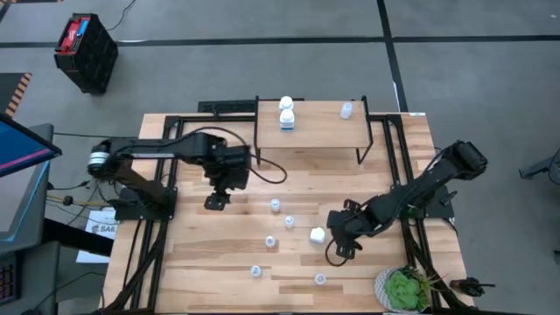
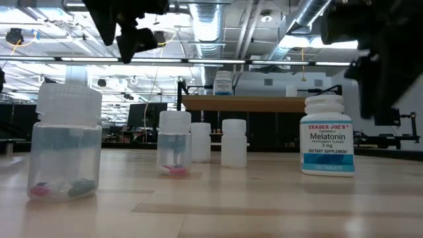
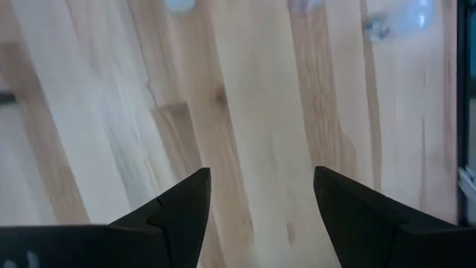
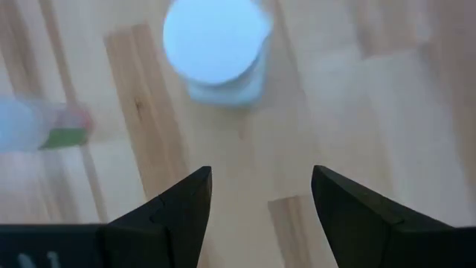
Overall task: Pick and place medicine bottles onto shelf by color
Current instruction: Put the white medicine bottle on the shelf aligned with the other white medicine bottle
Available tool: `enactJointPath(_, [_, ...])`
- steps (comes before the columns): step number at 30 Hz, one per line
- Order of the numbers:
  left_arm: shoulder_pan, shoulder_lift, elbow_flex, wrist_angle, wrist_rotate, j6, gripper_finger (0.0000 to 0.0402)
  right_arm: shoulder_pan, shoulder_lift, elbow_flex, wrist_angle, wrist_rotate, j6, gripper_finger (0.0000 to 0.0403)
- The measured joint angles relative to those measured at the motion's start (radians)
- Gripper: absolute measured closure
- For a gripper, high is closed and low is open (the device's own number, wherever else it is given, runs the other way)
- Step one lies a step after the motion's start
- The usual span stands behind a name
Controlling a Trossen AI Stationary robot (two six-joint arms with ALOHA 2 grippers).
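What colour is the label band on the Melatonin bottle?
Blue band on a white Melatonin bottle; clearest in the low view.

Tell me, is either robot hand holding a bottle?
No. The left hand is open over bare table, and the right hand is open just short of a white bottle, not touching it.

Blurred in the right wrist view — a white bottle (image 4: 216, 48) cut at the edge, and a pale bottle (image 4: 37, 125) cut at the side, contents unclear. Cropped in the low view, both dark arms (image 2: 129, 26). Too small from above — caps of the scattered bottles (image 1: 275, 206); shelf (image 1: 324, 127) label illegible.
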Motion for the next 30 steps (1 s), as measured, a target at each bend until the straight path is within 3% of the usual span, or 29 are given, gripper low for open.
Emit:
enactJointPath(6, [0.0, -0.168, -0.181, 0.201, -0.029, -0.051, 0.0178, 0.024, 0.113, 0.0, 0.102, -0.031, -0.002, 0.0148])
enactJointPath(11, [0.0, -0.251, -0.259, 0.328, -0.094, -0.059, 0.0178, 0.023, 0.17, 0.001, 0.236, -0.046, -0.015, 0.0148])
enactJointPath(18, [0.0, -0.273, -0.28, 0.384, -0.14, -0.043, 0.0178, 0.006, 0.219, 0.008, 0.296, -0.039, -0.029, 0.016])
enactJointPath(30, [0.0, -0.266, -0.28, 0.414, -0.14, -0.034, 0.0178, -0.112, 0.228, 0.006, 0.316, 0.091, -0.03, 0.0216])
